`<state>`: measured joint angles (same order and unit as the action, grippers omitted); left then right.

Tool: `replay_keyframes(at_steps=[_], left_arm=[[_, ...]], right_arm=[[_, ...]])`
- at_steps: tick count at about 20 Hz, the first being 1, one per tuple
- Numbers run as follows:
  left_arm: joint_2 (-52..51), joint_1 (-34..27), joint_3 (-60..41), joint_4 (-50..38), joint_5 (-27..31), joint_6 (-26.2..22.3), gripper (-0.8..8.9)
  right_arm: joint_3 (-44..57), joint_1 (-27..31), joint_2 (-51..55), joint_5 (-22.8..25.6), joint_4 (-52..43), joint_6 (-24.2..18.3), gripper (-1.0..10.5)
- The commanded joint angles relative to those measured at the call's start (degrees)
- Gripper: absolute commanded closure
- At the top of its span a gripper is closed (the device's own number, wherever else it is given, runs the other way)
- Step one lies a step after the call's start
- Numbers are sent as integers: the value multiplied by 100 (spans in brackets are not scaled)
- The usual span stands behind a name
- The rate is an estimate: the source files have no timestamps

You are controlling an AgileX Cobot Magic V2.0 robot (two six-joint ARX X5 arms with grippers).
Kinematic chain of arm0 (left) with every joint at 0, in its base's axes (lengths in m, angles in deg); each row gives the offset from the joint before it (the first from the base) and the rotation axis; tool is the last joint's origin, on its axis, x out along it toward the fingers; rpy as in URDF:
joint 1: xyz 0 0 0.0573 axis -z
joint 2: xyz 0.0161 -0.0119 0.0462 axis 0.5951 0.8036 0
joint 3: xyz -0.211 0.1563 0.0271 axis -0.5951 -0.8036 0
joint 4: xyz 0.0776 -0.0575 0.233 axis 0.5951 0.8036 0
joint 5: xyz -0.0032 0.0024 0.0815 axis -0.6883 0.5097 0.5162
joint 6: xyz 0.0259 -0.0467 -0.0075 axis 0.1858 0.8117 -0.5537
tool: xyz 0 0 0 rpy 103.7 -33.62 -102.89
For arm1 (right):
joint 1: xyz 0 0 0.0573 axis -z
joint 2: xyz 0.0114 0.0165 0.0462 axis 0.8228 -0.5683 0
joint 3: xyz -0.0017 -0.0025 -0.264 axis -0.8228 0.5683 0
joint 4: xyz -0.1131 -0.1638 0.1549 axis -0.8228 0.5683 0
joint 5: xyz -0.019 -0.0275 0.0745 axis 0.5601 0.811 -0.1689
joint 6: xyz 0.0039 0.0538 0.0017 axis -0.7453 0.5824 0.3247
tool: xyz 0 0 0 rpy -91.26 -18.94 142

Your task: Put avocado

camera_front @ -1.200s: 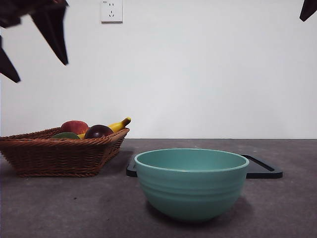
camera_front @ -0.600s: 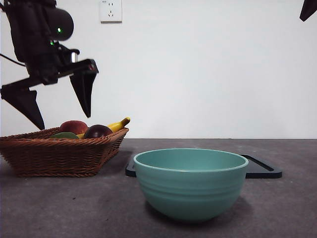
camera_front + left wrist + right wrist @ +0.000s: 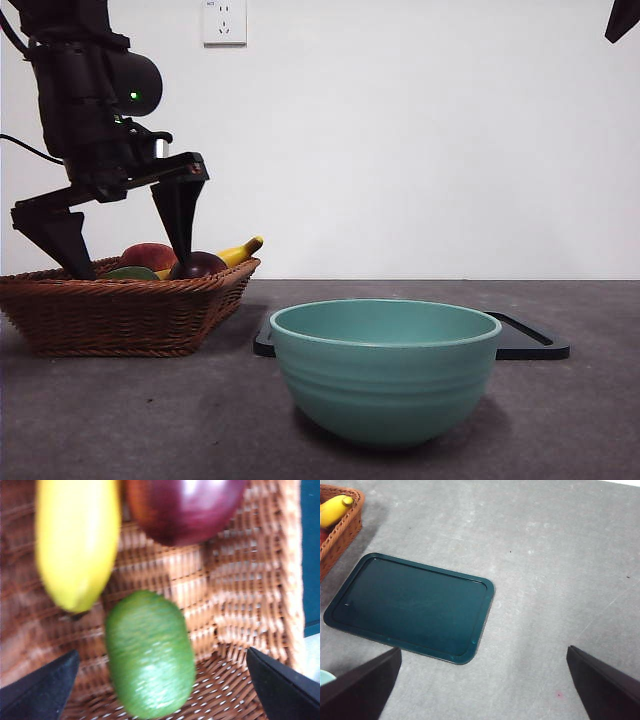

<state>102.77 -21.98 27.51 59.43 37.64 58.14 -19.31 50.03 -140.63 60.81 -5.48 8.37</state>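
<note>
Over the wicker basket (image 3: 120, 310) at the near left of the tabletop (image 3: 560, 420): left gripper (image 3: 118, 245) low above the fruit, fingers spread wide and holding nothing. Avocado (image 3: 149, 655) lying on the basket floor between the two fingertips, apart from both. Judged step: the grasp. Advisable to descend straight, keep the avocado centred, and close across its narrow width; banana (image 3: 77, 540) and purple fruit (image 3: 185, 507) sit near its far end, so contact with them to be avoided. Front view shows only a sliver of green (image 3: 133, 273) behind the rim; left wrist view shows the whole fruit and its clearance. Right wrist view alone shows the dark tray (image 3: 412, 605) in full, with the right gripper (image 3: 482, 690) parked off to its right, wide open and empty.
</note>
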Motion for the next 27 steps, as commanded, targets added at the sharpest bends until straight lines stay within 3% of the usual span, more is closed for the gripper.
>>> replay_keyframes(at_steps=[1, 4, 6, 9, 10, 14, 21, 27], left_arm=[[341, 46, 133, -4, 7, 33, 193], [535, 48, 133, 0, 7, 42, 231], [570, 48, 133, 22, 7, 57, 355], [570, 48, 133, 24, 7, 57, 647], [570, 48, 133, 33, 7, 55, 697], [566, 48, 170, 111, 4, 39, 724], [450, 48, 935, 1054, 4, -129, 724], [-402, 302, 988, 1512, 4, -138, 724]], right_arm=[[-109, -9, -31, -20, -57, -28, 352], [-109, -9, -31, -17, -57, -28, 352], [-109, -9, -31, -17, -57, -31, 352], [-109, -9, -31, -17, -57, -28, 352], [-109, -9, -31, -17, -57, -31, 352], [-109, -9, -31, -17, -57, -31, 352], [-109, -9, -31, -17, -57, -28, 352], [-109, -9, -31, -17, -57, -31, 352]])
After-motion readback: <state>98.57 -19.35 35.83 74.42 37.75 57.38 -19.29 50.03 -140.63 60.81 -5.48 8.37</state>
